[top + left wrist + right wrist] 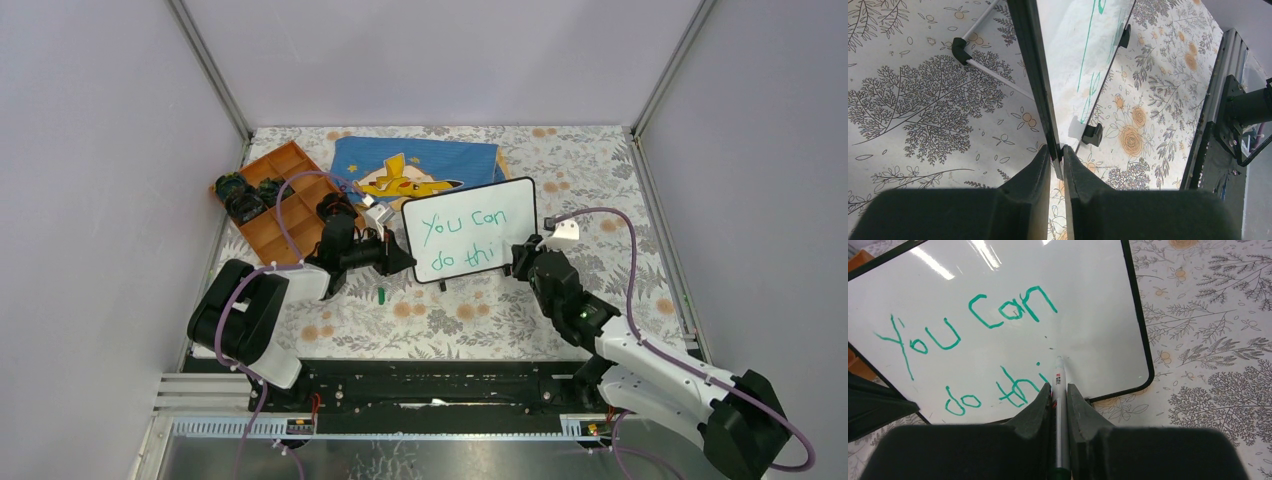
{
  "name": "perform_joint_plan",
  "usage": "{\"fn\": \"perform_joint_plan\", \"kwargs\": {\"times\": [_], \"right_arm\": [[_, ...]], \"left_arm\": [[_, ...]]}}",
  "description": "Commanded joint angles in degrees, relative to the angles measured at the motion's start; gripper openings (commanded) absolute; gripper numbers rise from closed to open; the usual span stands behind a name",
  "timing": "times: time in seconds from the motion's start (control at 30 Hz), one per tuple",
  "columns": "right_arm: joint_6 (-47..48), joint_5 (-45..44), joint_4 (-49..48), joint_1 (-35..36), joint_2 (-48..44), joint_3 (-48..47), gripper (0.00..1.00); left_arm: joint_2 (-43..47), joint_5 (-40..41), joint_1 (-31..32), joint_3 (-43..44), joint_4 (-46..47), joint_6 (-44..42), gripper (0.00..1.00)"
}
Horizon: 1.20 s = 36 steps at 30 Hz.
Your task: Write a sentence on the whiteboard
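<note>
1. Whiteboard [470, 228] stands near the middle of the flowered surface [600, 180], propped on its little black feet and leaning back, its white face towards the arms.
2. The sentence [462, 241] is in green: "You can" on the upper line, "do thi" on the lower. The lower line stops after the "i", with bare white to its right.
3. The left pincer [1056, 152] is at the board's left edge, low down. Its two fingers are pinched on the thin black frame, one on the front and one on the back. In the left wrist view the frame runs straight up from between the fingertips.
4. The right pincer [1059, 387] is just in front of the board's lower right part. Its fingers are pressed onto a marker [1059, 377], which pokes out between them towards the board.
5. The marker's tip sits at the white face just right of the "i", a little above the lower line. Whether it touches the face I cannot tell.
6. So the board is between the two pincers: the left one grips its edge, and the right one points at its face without holding it.
7. A blue cloth [420, 165] with a yellow figure lies just behind the board.
8. An orange tray [285, 195] with compartments lies at the rear left, with dark things in some of them.
9. A small green piece [381, 294] lies on the surface just below the left pincer.
</note>
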<state>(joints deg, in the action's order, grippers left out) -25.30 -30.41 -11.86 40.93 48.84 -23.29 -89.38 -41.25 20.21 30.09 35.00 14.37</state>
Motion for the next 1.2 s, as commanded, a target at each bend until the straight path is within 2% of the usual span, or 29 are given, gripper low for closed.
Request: {"fn": "perform_joint_plan", "kwargs": {"times": [0.0, 0.67, 1.17], "right_arm": [[-1.49, -2.12, -2.35, -1.55, 2.01, -3.73, 0.00], [-1.62, 3.69, -4.19, -2.26, 3.72, -2.21, 0.00], [-1.95, 1.01, -3.94, -2.23, 4.63, -2.87, 0.00]], "left_arm": [[-0.53, 1.70, 0.62, 0.76, -1.88, -2.15, 0.20], [-0.97, 1.81, 0.71, 1.03, -2.36, -2.42, 0.20], [-0.79, 1.92, 0.80, 1.03, -2.55, -2.57, 0.20]]}}
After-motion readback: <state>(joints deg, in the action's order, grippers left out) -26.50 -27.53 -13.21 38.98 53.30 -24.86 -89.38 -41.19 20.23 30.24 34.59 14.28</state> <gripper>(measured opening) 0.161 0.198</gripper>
